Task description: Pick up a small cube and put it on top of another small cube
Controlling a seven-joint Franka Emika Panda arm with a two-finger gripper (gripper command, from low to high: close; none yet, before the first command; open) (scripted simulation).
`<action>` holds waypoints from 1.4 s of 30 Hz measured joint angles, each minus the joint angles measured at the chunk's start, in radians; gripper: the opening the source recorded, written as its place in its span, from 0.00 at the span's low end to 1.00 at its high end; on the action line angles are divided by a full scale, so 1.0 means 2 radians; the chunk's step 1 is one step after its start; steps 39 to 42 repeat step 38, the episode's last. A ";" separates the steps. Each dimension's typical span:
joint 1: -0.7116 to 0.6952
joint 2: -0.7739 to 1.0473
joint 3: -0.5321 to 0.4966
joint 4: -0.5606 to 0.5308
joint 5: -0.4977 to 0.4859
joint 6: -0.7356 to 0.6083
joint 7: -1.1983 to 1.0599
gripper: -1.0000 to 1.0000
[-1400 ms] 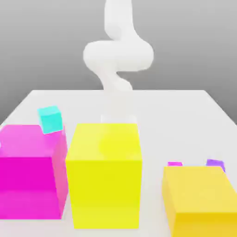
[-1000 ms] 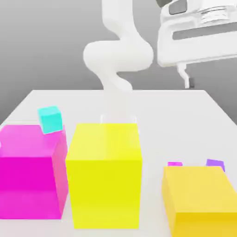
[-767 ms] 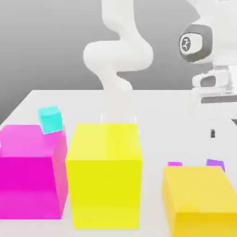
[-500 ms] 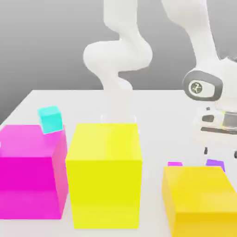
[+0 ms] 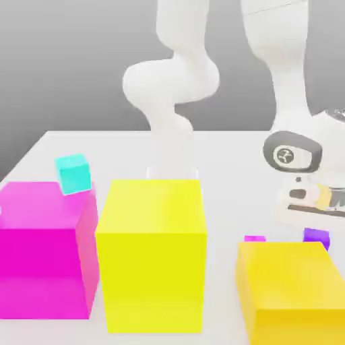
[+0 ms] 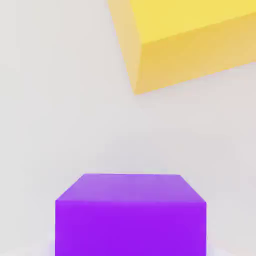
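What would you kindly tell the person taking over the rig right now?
End effector: shut on the small purple cube, behind the flat orange-yellow block in the exterior view.
Other small cubes: a cyan one by the large magenta block, and a magenta one near the purple.
Done: purple cube gripped, by the look of it.
Left: lift it and set it on another small cube; which one is unspecified.
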 joint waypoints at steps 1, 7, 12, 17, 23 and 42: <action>-0.005 -0.017 0.011 -0.003 0.023 -0.011 -0.020 0.00; -0.031 -0.017 0.034 0.040 0.037 -0.045 -0.154 0.00; -0.097 -0.032 0.004 0.093 0.054 -0.105 -0.266 0.00; -0.211 -0.060 -0.058 0.149 0.077 -0.187 -0.366 0.00; -0.347 -0.093 -0.119 0.217 0.098 -0.287 -0.481 0.00; -0.510 -0.109 -0.211 0.241 0.132 -0.338 -0.585 1.00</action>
